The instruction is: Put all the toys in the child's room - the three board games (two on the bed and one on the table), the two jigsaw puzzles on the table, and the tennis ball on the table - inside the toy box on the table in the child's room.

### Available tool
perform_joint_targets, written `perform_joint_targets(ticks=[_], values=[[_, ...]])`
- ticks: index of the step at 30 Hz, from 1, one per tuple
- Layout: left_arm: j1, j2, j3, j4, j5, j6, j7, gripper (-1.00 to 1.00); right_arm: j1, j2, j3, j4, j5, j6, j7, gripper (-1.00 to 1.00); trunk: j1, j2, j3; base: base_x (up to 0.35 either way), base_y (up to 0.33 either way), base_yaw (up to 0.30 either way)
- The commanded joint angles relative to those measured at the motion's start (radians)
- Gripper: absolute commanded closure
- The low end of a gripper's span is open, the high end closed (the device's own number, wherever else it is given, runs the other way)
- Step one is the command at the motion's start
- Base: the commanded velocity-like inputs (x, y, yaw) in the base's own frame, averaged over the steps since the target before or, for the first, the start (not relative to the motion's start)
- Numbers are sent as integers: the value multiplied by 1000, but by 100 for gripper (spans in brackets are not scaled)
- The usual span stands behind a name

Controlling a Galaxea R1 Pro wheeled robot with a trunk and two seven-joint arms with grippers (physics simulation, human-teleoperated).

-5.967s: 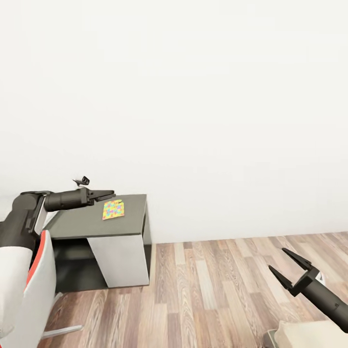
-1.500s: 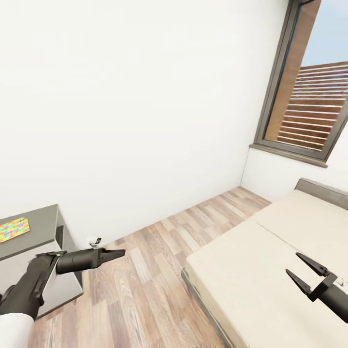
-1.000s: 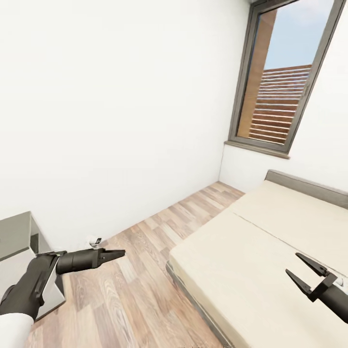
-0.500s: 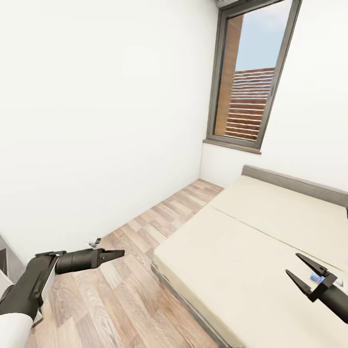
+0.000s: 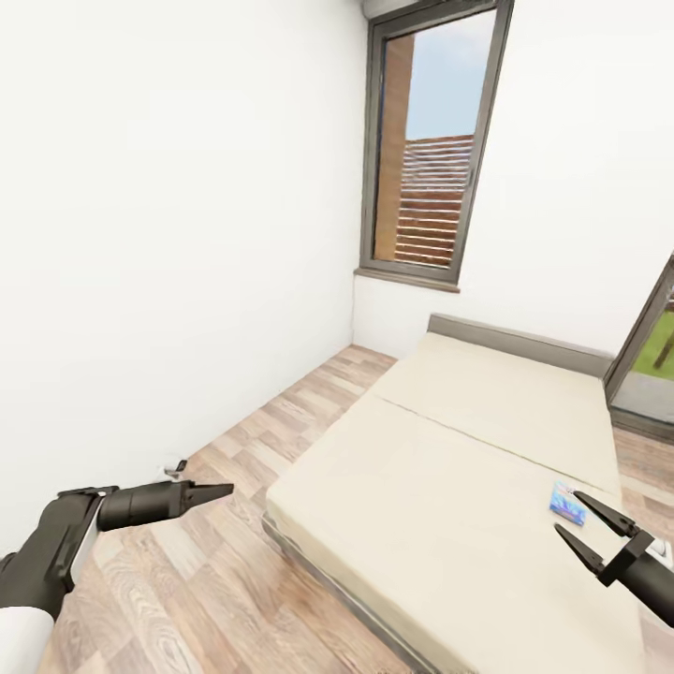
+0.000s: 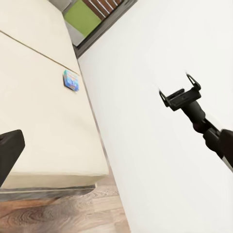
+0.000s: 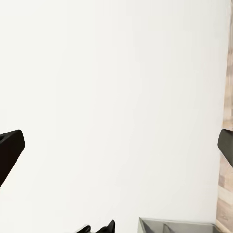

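Observation:
The bed [image 5: 449,487] with its plain beige mattress and grey headboard [image 5: 520,339] lies ahead and to the right. One light blue board game [image 5: 566,503] lies flat near the bed's right edge, also seen in the left wrist view [image 6: 71,80]. My right gripper [image 5: 599,529] hovers open over the mattress just right of that box, with nothing held. My left gripper [image 5: 220,490] hangs over the wood floor left of the bed, its fingers apart and empty. The toy box, table, jigsaw puzzles and tennis ball are out of view.
A tall dark-framed window [image 5: 426,150] stands behind the bed, and a glass door [image 5: 646,365] is at the far right. A strip of wood floor [image 5: 271,440] runs between the white wall and the bed. The small white and black thing near the wall's base is part of my left wrist.
The camera has swung right. The dark grey side unit with the puzzle slid out at the left, and the bed, window and blue game box came in. My left arm now hangs lower in view.

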Motion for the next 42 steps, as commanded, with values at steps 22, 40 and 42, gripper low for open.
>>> perform_joint_targets(ticks=[22, 40, 42], values=[[-28, 62, 13, 4, -2, 138, -4, -100, -2, -10, -70, 80, 9, 5, 7, -100, 1, -2, -2, 0, 0, -278], [-48, 61, 13, 26, -26, 163, 55, -100, -2, -7, -71, 71, 35, 5, 6, -100, 1, -2, -2, 0, 0, -138], [-48, 60, 13, 27, -26, 163, 70, -100, -1, -7, -72, 71, 36, 5, 6, -100, 1, -2, -2, 0, 0, -16]])
